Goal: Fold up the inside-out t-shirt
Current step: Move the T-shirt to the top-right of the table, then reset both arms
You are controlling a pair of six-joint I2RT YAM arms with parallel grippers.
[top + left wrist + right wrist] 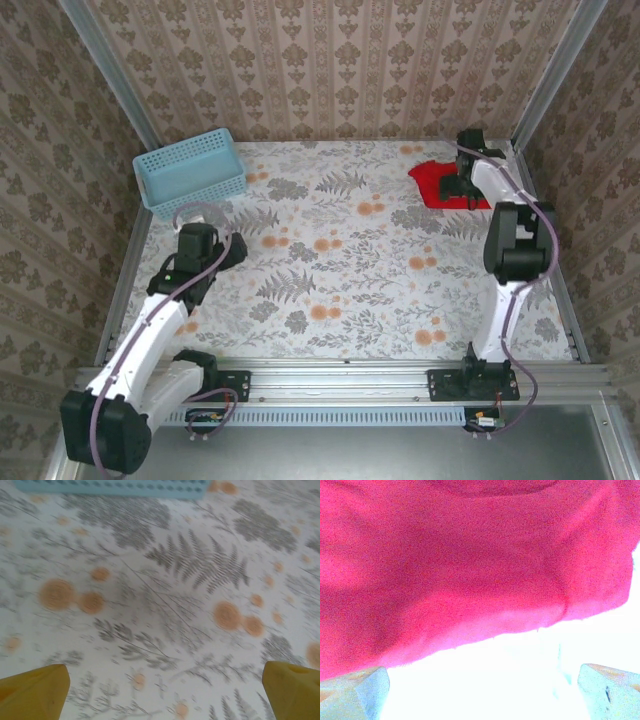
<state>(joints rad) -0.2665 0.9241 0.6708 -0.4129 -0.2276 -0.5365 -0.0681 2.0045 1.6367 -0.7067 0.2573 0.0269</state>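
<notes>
The inside-out t-shirt (432, 182) sits bunched in a small bright red heap at the upper right of the top view, on the floral-patterned table (340, 280) close to the far right corner. Right on top of it is the right arm, stretched up the right side of the frame with its wrist over the cloth's right edge.

In the right wrist view, red fabric spreads across the whole upper part of the frame and its ragged lower edge runs from lower left up to the right. The right gripper (485, 690) is spread wide, with one fingertip (355, 695) in the bottom left corner and the other in the bottom right. Only washed-out white surface lies between them. The cloth's edge is just above the tips and they have no hold of it.

Over on the left side of the top view, the left arm reaches toward a light blue plastic basket (200, 185) at the upper left. In the left wrist view, the left gripper (165, 690) has its yellow fingertips (35, 692) far apart in the bottom corners. It holds nothing and hangs over bare fern-and-flower print, with the basket's blue wall along the top edge.
</notes>
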